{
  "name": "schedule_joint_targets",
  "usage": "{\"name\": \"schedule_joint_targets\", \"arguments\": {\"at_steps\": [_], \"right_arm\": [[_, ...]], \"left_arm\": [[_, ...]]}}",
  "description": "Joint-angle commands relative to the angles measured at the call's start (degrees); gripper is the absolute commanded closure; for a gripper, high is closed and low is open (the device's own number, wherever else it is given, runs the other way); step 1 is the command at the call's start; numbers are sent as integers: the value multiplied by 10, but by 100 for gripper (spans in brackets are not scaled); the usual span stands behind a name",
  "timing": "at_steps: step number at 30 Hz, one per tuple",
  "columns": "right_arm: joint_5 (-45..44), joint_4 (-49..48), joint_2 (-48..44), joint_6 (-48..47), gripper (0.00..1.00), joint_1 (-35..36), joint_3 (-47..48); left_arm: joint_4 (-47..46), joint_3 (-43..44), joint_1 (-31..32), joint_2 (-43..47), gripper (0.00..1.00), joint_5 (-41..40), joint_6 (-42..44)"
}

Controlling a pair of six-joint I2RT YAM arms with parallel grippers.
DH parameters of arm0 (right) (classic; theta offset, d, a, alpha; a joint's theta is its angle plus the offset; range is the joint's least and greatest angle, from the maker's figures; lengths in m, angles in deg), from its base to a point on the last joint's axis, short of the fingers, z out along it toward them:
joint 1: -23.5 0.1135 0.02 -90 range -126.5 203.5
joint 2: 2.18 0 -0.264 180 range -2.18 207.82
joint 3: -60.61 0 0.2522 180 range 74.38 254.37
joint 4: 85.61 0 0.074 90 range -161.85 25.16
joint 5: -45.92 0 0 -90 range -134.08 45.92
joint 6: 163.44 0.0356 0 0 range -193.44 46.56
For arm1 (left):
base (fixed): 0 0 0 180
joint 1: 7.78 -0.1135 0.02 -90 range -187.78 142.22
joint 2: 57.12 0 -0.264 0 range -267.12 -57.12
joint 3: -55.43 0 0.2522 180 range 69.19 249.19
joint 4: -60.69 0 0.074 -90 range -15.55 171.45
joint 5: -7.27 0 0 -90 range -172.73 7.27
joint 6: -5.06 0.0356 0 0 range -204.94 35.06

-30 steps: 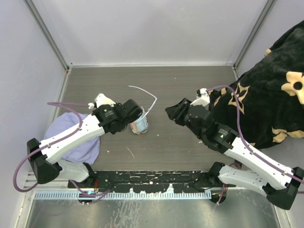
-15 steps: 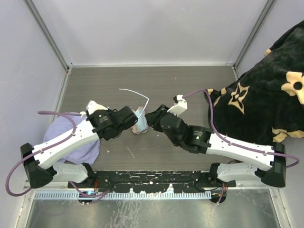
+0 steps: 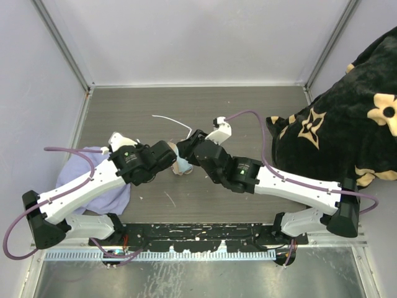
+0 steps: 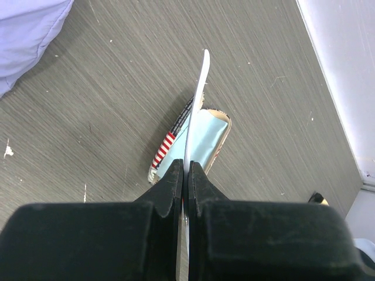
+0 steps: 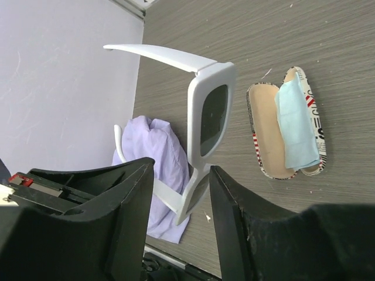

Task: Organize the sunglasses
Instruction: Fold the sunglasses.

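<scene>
The white-framed sunglasses [image 5: 208, 115] with dark lenses hang in the air, temple arms unfolded. My left gripper [image 4: 185, 167] is shut on one thin white temple arm [image 4: 198, 99]; in the top view it [image 3: 172, 155] sits mid-table. My right gripper [image 5: 181, 170] is open, its jaws on either side of the lower end of the frame and the held temple. In the top view it [image 3: 186, 148] faces the left gripper closely. The other temple arm [image 3: 169, 117] sticks out behind. The flag-patterned case [image 5: 261, 126] lies open on the table with the light blue cloth [image 5: 296, 123] in it.
A lavender cloth [image 3: 99, 186] lies bunched at the left beside the left arm. A black flower-patterned blanket [image 3: 347, 124] fills the right side. The dark wood tabletop [image 3: 248, 105] is bounded by pale walls at back and sides.
My right arm has swung left across the table until its open jaws straddle the sunglasses. My left gripper has shifted slightly left and nearer, still holding the temple arm.
</scene>
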Motion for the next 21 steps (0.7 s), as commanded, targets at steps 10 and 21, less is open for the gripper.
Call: {"name": "schedule_joint_targets", "arguments": {"at_steps": [10,21], "right_arm": [[75,-24,37,12,51,-39,41],[95,-19,56,-3,54,-44,59]], "left_arm": [[-21,-9,3,26,100,-51,30],[-24,0,4,7,100,-52,37]]}}
